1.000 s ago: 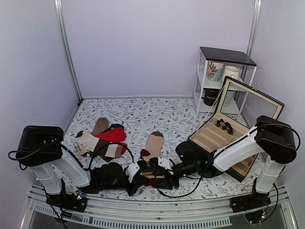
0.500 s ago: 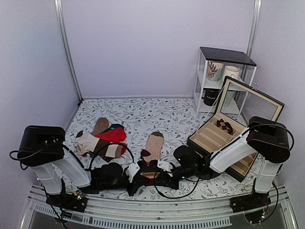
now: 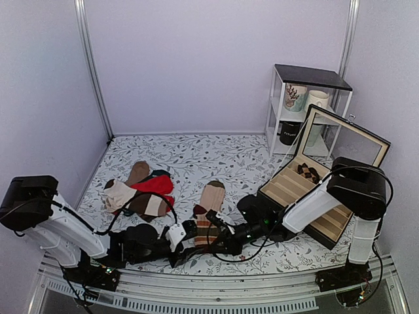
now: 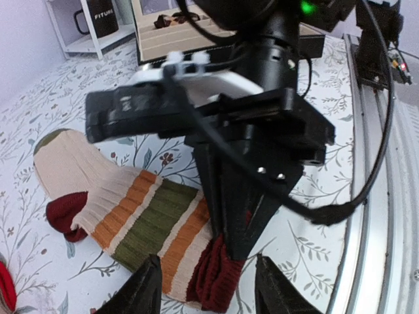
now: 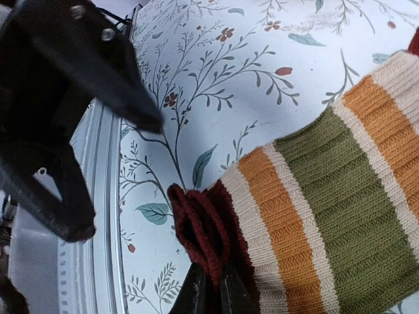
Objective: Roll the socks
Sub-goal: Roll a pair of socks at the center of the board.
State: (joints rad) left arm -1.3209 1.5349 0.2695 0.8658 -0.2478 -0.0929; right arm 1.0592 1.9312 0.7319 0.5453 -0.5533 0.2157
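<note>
Right wrist: right claw (image 5: 211, 294) clamps maroon cuff (image 5: 200, 229) of socks (image 5: 340, 190). Left claw (image 4: 209, 291) half-open, empty. Soft floppy knit, prob. best gripped at cuff.

Stretching across the lower frame as a desk (image 3: 196, 154) under leaf-and-flower patterned cloth. Rising behind and on both sides as plain lilac walls (image 3: 216, 65), with metal posts (image 3: 93, 72) climbing the corners. Standing at upper right as a white shelf (image 3: 311, 75) with a dark top, holding mugs (image 3: 289, 133).

Most of the socks (image 5: 327, 190) beyond right wrist view's edge
</note>
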